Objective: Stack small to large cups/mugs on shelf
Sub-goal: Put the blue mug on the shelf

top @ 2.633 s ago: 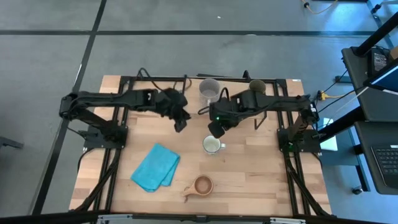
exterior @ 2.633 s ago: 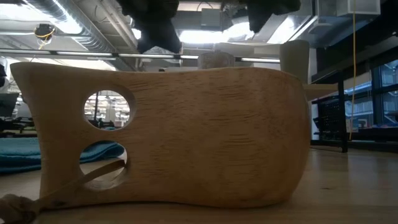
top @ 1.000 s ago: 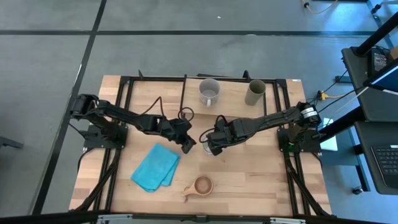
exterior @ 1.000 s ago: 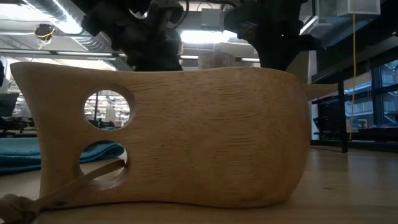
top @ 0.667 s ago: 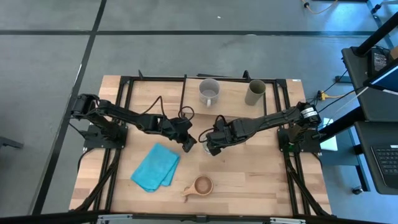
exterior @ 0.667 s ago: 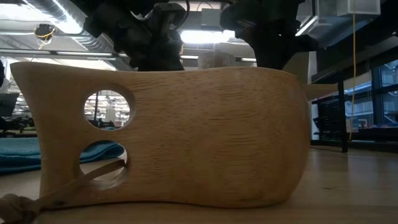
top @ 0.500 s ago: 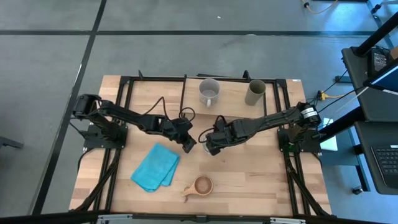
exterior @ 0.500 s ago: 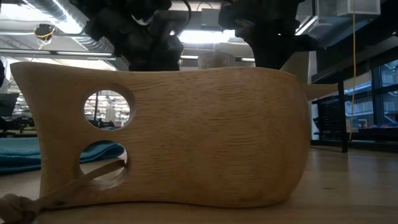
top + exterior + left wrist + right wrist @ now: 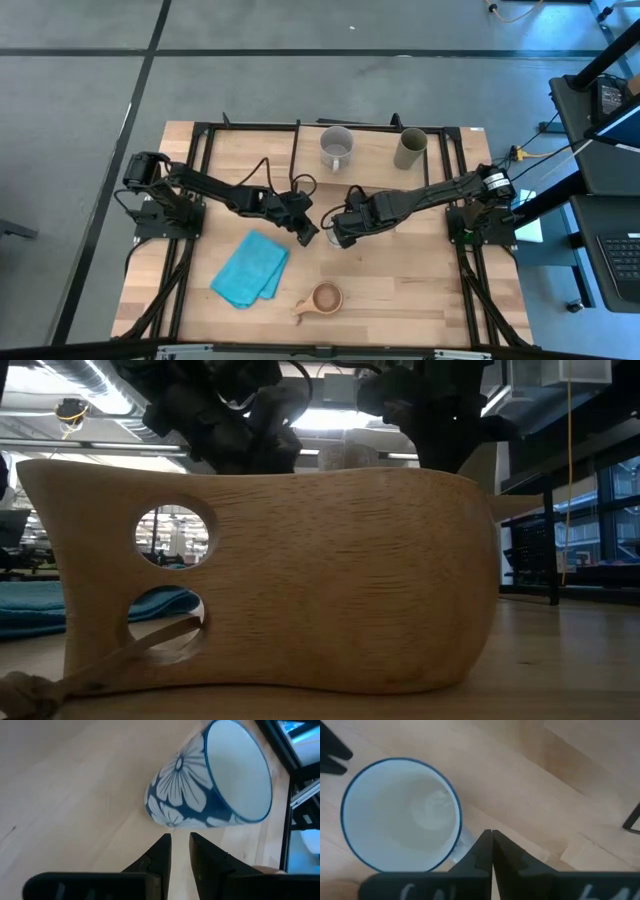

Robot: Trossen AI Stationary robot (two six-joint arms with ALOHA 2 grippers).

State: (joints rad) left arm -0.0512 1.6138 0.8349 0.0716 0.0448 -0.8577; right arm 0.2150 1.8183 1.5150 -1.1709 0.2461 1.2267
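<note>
Mid-table, both arms have dropped from their raised spot near the back and now sit low on either side of the white mug (image 9: 400, 815), so I reckon I'm going for that one. It stands upright on the tabletop (image 9: 400, 280), well apart from the grey mug (image 9: 337, 147) and tumbler (image 9: 410, 148) at the back.

Right gripper (image 9: 491, 836) is stretched in low, fingers pressed together right by the handle. I can't tell if the handle's actually pinched.

Left gripper (image 9: 179, 840) noses up to the flowered side, fingers nearly together, holding nothing.

Wooden cup (image 9: 325, 297) sits untouched up front, so no stacking's started yet.
</note>
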